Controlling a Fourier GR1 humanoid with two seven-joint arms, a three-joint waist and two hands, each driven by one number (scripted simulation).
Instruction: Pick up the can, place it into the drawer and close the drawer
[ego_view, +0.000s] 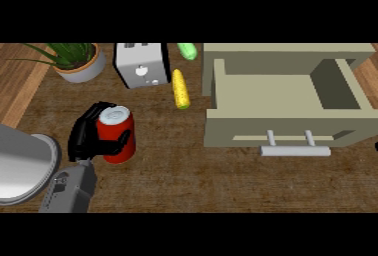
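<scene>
Left hand (90, 136) fingers around can (118, 135)

The counter (221, 180) is a dark brown wood-grain top that fills most of the view. Along the upper left and far right it gives way to lighter, reddish wooden planks (18, 75). A potted plant (76, 61) with long green leaves stands in a grey pot at the upper left. Just to its right is a grey toaster (142, 65). An ear of corn (180, 89) lies beside the toaster, and a green vegetable (187, 50) lies above it. The light is even, with soft shadows.
</scene>
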